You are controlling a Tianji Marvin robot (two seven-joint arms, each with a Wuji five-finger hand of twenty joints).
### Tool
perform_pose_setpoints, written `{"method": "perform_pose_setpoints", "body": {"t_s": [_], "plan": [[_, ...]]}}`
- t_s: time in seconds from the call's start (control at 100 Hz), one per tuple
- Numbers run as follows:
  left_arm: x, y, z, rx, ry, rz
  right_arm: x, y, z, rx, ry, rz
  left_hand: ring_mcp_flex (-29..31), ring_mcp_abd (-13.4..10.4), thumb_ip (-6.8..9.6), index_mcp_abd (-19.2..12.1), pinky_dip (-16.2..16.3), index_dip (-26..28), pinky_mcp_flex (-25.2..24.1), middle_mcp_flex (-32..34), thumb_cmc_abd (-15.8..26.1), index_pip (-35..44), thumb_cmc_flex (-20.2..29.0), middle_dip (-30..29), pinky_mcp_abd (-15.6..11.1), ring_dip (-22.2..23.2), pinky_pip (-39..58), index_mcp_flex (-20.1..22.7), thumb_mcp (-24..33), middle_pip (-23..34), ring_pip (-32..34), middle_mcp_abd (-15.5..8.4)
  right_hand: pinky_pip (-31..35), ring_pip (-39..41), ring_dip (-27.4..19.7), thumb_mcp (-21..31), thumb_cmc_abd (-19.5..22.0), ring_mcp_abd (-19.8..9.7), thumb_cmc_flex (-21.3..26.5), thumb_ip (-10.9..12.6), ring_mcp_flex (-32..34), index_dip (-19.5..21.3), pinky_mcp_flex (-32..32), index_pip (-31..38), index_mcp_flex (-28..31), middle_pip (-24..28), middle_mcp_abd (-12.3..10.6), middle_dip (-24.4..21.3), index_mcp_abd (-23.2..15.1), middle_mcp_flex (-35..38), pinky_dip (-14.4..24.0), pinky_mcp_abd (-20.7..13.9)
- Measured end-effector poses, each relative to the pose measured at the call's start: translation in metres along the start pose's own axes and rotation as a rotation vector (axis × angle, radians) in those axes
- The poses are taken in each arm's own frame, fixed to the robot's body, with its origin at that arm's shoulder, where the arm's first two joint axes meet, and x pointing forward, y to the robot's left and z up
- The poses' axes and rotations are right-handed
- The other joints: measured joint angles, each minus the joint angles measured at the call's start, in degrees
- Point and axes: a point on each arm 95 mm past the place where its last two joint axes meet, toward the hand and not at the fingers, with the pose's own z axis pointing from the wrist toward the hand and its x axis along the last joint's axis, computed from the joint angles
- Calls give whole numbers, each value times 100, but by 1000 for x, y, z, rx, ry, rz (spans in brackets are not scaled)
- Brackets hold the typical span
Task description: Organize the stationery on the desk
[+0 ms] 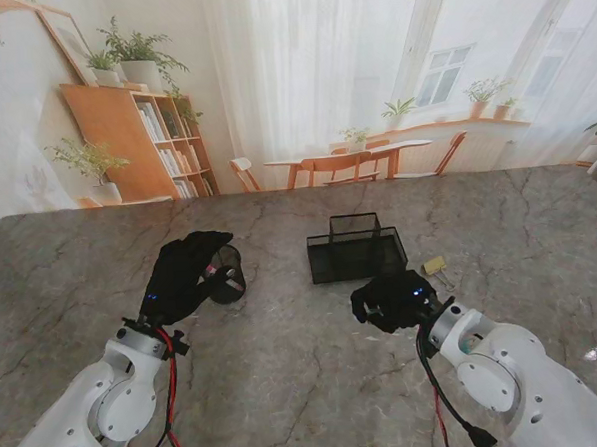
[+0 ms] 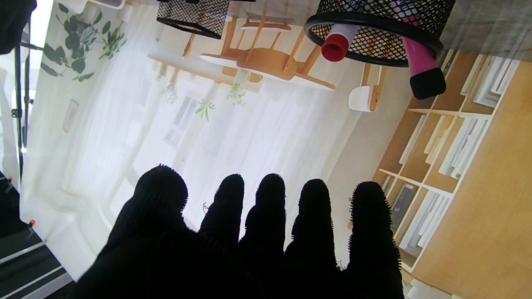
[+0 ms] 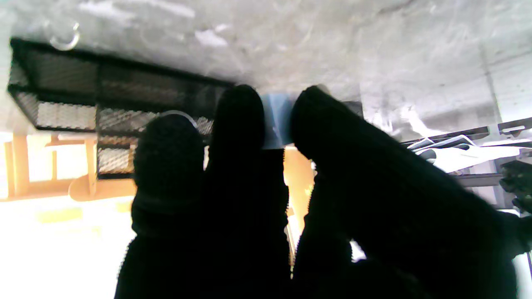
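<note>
My left hand (image 1: 186,274) hovers flat with its fingers (image 2: 270,207) stretched out and holding nothing, just to the left of a round black mesh pen cup (image 1: 227,275). The cup (image 2: 374,37) holds a red-capped marker (image 2: 336,45) and a pink highlighter (image 2: 422,66). My right hand (image 1: 393,299) is curled low over the table, just nearer to me than the black mesh desk organizer (image 1: 355,246). Its thumb and fingers (image 3: 241,124) pinch a small pale blue piece (image 3: 275,122); what it is I cannot make out.
A yellow binder clip (image 1: 436,266) lies right of the organizer, close to my right hand. The organizer (image 3: 104,104) has several compartments. The grey marble table (image 1: 307,383) extends widely towards me and to both sides.
</note>
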Motion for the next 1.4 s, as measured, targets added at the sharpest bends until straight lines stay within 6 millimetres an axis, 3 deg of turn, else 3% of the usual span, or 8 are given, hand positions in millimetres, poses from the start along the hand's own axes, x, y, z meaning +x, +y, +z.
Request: {"method": "perform_pose_setpoints", "body": {"t_s": [0.33,0.63,0.98,1.22,1.4], "plan": [[0,-1,0,5,0,2,-33,37,-9,-53,-78,-111,0,0,0,0,-1,0,0,0,0,0,0,0,0,0,0,0,0,0,0,0,1,4,0,0,0,-9,0,0,35,0,4,0,-1,0,0,0,3,12,0,0],[0,0,0,4,3,4,-70,62,2,-41,-162,-160,0,0,0,0,-21,0,0,0,0,0,1,0,0,0,0,0,0,0,0,0,1,4,0,0,-1,-13,0,0,35,0,5,0,-2,-1,-1,0,3,12,0,0],[0,1,1,-8,8,3,-112,57,36,55,-247,-169,0,0,0,0,-36,0,0,0,0,0,1,0,0,0,0,0,0,0,0,0,1,4,0,0,-1,-17,11,0,35,-1,5,0,-2,-1,-4,0,3,2,-5,-2],[1,3,3,-25,15,3,-127,53,64,94,-299,-152,0,0,0,0,-43,0,0,0,0,0,1,0,0,0,0,0,0,0,1,0,1,4,0,-4,-1,-17,39,0,35,-1,5,-1,-4,-3,-4,0,43,-3,-12,-3],[1,4,5,-36,19,5,-124,56,78,129,-344,-146,0,0,0,0,-47,0,0,0,0,0,1,0,0,0,0,0,0,0,1,0,1,4,0,-4,-1,-17,41,0,35,-1,5,-1,-8,-4,-4,-1,67,-4,-13,-4]]}}
